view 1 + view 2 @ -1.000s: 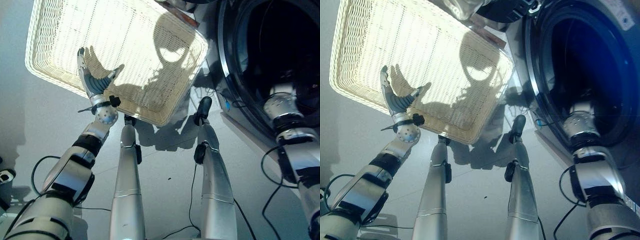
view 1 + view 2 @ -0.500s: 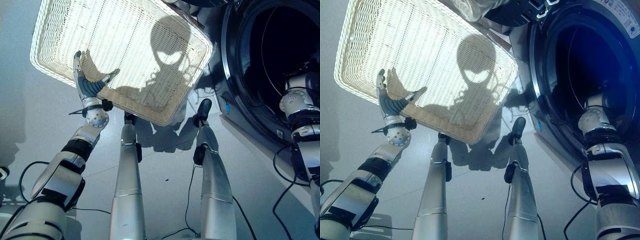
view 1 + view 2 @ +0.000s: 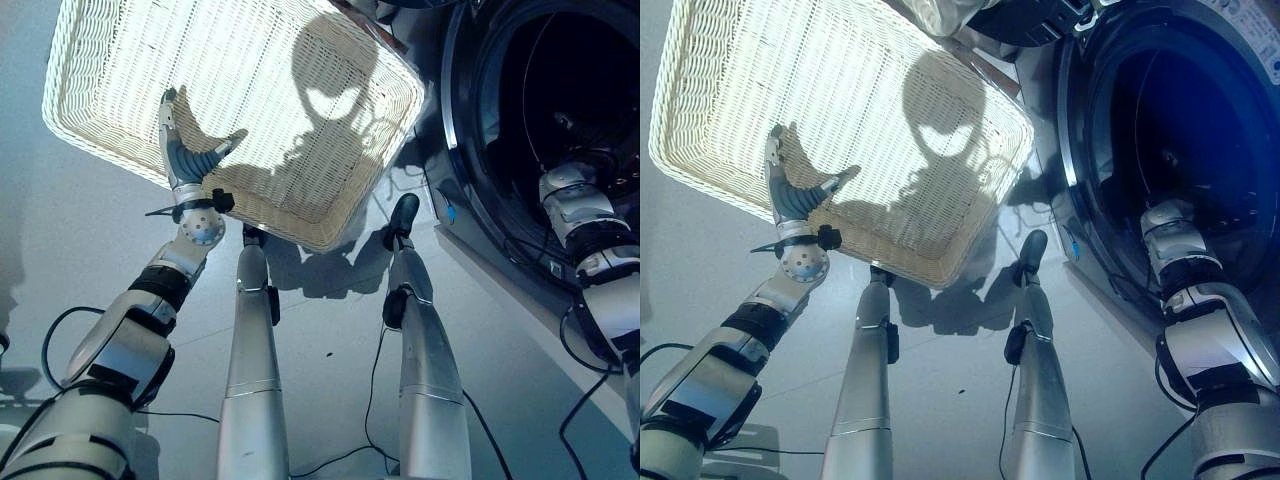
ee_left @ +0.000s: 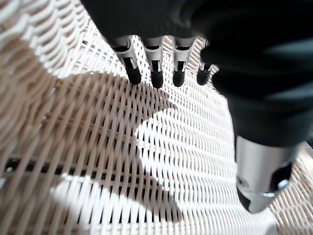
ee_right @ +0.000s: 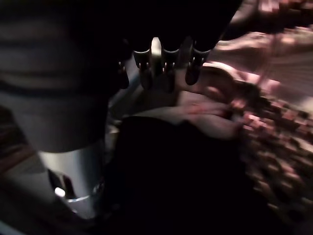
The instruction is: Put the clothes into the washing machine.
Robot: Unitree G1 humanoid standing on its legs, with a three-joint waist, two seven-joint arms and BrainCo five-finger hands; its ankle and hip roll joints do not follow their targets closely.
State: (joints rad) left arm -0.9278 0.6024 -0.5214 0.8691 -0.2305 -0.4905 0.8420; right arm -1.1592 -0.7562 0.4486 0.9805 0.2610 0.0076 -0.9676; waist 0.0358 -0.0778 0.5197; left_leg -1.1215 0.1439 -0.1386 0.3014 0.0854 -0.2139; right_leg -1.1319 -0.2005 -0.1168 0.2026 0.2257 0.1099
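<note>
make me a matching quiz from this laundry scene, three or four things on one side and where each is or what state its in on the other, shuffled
Things:
1. white woven wicker basket
2. left hand
3. right hand
4. pinkish metal with holes

Places or states:
A. reaching into the dark washing machine drum
B. catching the light inside the drum, past the fingertips
C. on the floor beside the machine, no clothes in it
D. open, fingers straight, over the basket's near rim

Pairs: 1-C, 2-D, 3-A, 4-B

One wicker basket, one washing machine.
</note>
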